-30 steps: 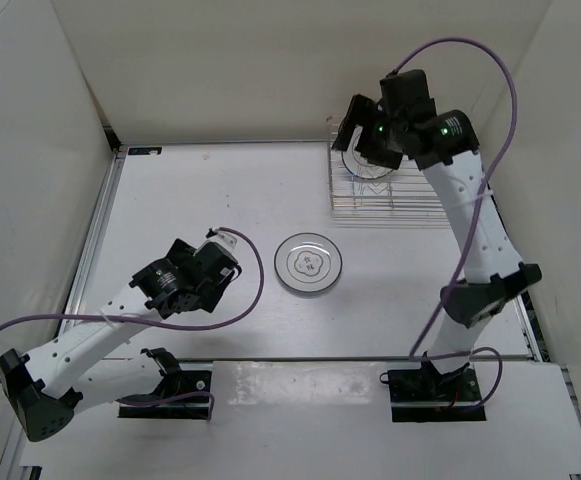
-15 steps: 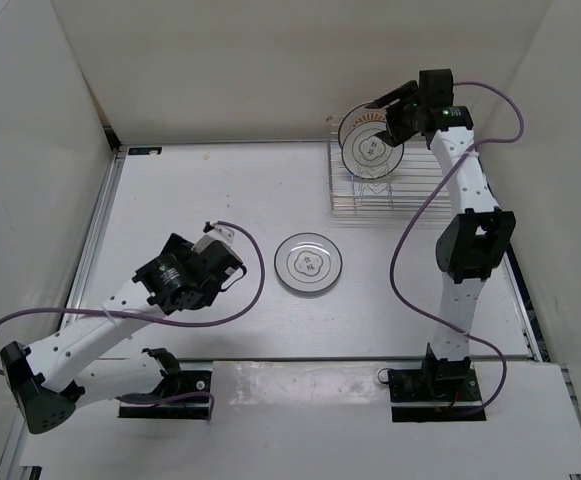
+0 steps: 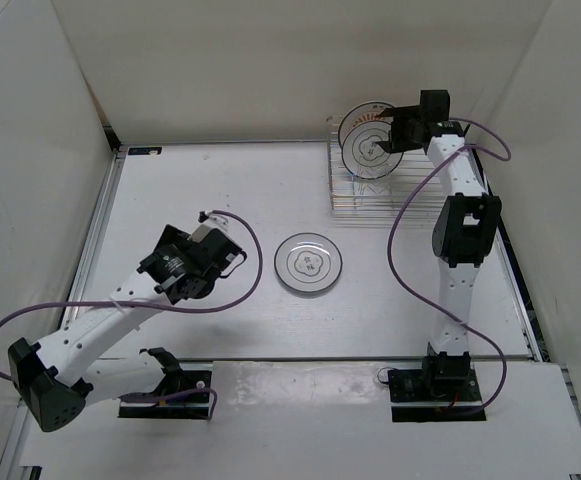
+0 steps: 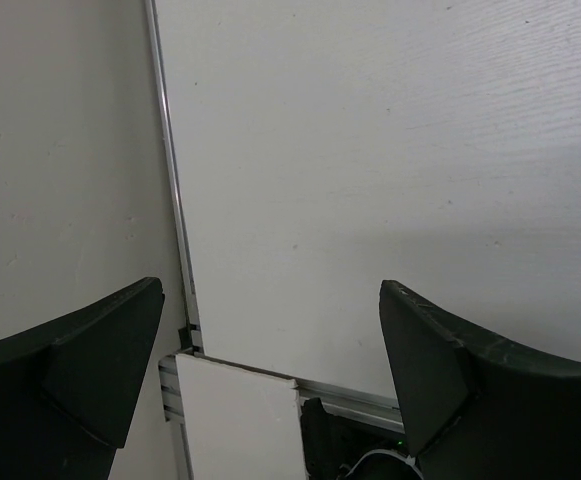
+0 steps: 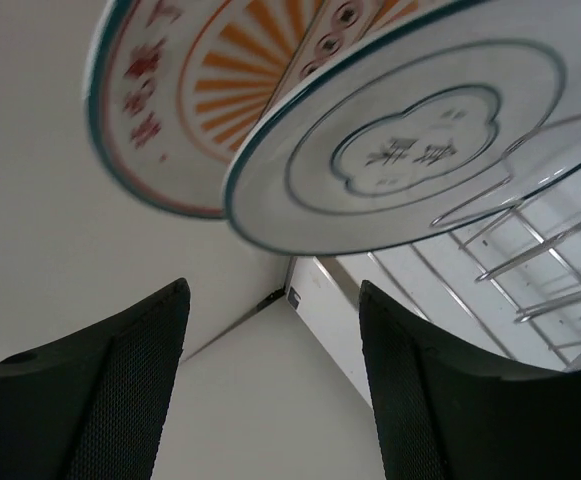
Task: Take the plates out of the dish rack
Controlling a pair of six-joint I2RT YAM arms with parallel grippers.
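The silver wire dish rack [image 3: 395, 195] stands at the back right. Two plates stand upright in it: a white one with a flower outline [image 3: 372, 152] in front and the orange sunburst one [image 3: 362, 116] behind. Another white flower plate [image 3: 308, 264] lies flat on the table's middle. My right gripper [image 3: 402, 128] is open and empty just right of the upright plates. In the right wrist view it [image 5: 270, 400] hangs below the white plate [image 5: 410, 150] and the orange plate [image 5: 200, 90], with rack wires [image 5: 540, 255] at right. My left gripper [image 3: 222, 262] is open and empty, left of the flat plate.
White walls enclose the table on the left, back and right. A metal rail [image 3: 95, 240] runs along the table's left edge. The left wrist view shows bare table [image 4: 390, 150], that rail [image 4: 173, 200] and my open gripper [image 4: 270, 380].
My right arm has straightened and drawn its gripper from over the rack to the right side of the upright plates, uncovering them. My left gripper has shifted slightly back and left.
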